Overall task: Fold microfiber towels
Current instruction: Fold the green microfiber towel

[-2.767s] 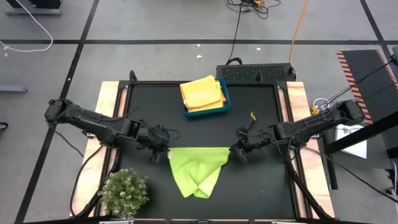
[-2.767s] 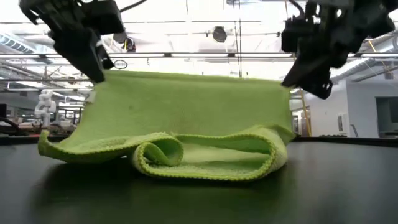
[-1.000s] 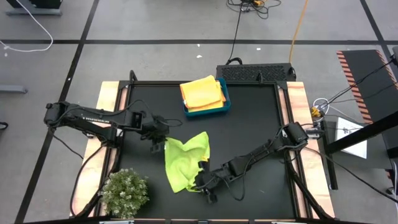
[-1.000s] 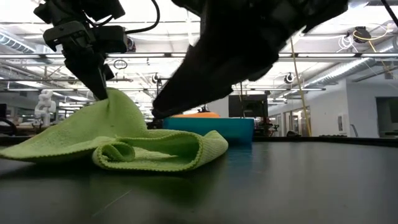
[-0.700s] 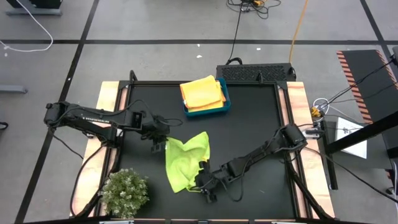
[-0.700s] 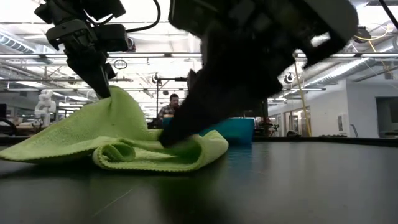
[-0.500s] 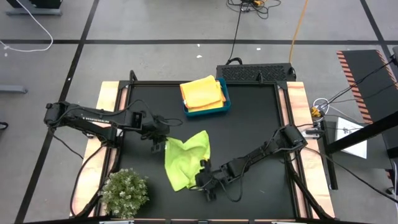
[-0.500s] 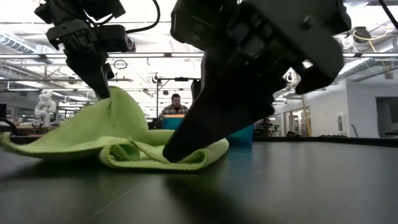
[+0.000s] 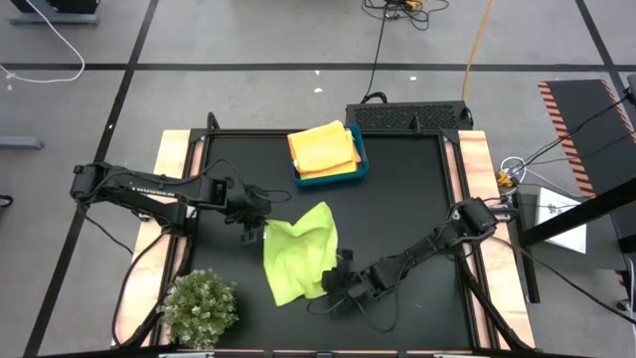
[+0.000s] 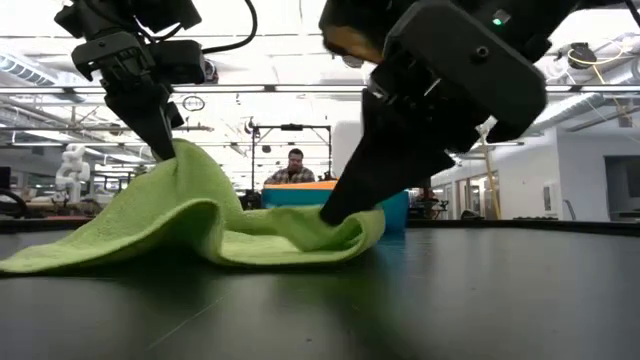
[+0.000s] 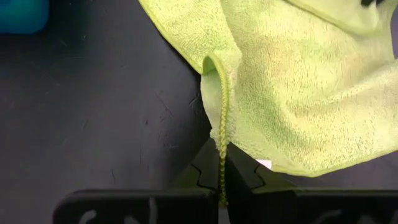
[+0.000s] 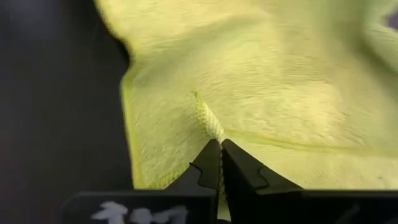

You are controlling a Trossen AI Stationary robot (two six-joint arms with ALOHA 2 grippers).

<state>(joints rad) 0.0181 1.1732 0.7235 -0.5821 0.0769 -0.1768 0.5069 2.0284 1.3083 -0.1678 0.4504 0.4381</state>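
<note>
The crumpled lime green microfiber towel (image 9: 298, 252) sits mid black tabletop (image 9: 407, 209), left end effector (image 9: 260, 228) at its left corner, right end effector (image 9: 336, 279) at its right edge. Behind it is the rectangular blue plastic bin (image 9: 355, 171) with folded yellow and orange towels (image 9: 323, 148) inside, and the small green bushy plant (image 9: 200, 308) sits front left.

The right end effector (image 9: 336, 281) was spread open beside the lime green towel (image 9: 298, 254) a second ago; now its fingers are pinched together on the towel's near edge. Before that, both end effectors held the towel stretched wide between them at mid-counter. Since then the right arm has swung in low across the counter, and the towel has gone from a loose roll to a flatter drape, its far corner reaching further toward the bin.
</note>
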